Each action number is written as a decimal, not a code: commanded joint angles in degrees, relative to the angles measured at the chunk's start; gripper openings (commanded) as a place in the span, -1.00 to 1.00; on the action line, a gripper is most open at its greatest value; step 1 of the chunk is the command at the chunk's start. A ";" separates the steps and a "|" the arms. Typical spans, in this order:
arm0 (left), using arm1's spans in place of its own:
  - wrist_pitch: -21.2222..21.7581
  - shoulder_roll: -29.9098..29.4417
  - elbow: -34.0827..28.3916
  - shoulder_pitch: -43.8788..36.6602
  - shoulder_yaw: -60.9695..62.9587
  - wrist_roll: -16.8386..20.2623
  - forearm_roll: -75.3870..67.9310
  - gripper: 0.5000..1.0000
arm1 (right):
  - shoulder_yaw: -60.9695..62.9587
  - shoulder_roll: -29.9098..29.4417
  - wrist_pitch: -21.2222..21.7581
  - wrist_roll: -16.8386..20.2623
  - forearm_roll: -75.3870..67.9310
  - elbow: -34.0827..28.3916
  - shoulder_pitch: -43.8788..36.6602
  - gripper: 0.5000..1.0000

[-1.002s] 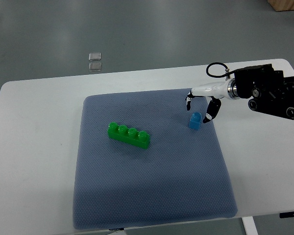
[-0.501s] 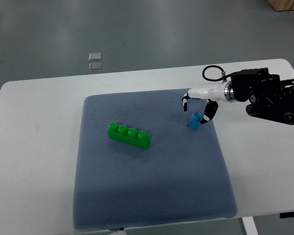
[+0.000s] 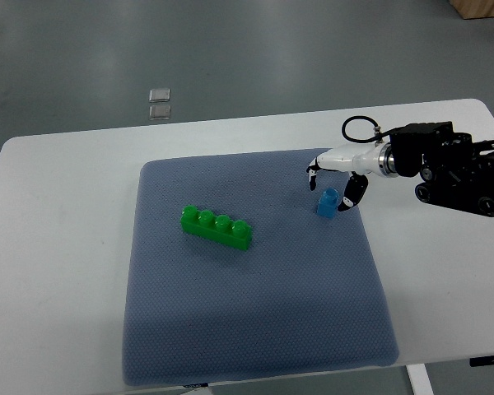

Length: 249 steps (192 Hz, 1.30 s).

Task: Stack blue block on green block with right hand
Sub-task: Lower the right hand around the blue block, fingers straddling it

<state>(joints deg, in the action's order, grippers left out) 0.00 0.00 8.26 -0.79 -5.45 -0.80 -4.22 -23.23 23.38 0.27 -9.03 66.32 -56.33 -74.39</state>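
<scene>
- Near field: the blue-grey mat point(image 3: 255, 329) covers the middle of the white table point(image 3: 58, 247); its near half carries nothing.
- Middle of the mat, left of centre: the green block point(image 3: 216, 229), a four-stud brick lying slightly aslant, studs up and uncovered. It is the target of the stack and is untouched.
- Right part of the mat, a little farther: the blue block point(image 3: 326, 202), a small single-stud piece standing on the mat, well apart from the green block.
- Just beyond and above the blue block: the right robot hand point(image 3: 337, 177), its arm entering from the right edge. The fingers point(image 3: 351, 192) are spread and straddle the block, one just to its right, others to its far left; no contact is evident, and the hand holds nothing.
- Step in hand, by judgement: the approach to grasp; the pick is not yet made. The next move calls for lowering and closing the fingers on the blue block, then carrying it left to the green studs.
- Change from the earlier frames: the hand sits slightly nearer and its wrist is drawn a little to the right; both blocks lie where they were.
- Far field: two small clear squares point(image 3: 160, 102) on the floor beyond the table.
</scene>
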 commanded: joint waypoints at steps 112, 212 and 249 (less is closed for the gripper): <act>0.00 0.00 0.00 0.08 0.00 0.00 0.00 1.00 | 0.03 1.32 -5.28 -3.36 5.58 -0.71 1.61 0.64; 0.00 0.00 0.00 0.00 0.00 0.00 0.00 1.00 | 0.03 1.41 -6.42 -3.89 6.63 -1.50 2.49 0.60; 0.00 0.00 0.00 0.09 0.00 0.00 0.00 1.00 | 0.21 1.32 -6.42 -3.89 6.72 -1.41 2.49 0.56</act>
<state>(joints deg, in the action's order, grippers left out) 0.00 0.00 8.26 -0.78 -5.45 -0.79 -4.22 -23.08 24.78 -6.14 -12.92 73.02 -57.79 -71.89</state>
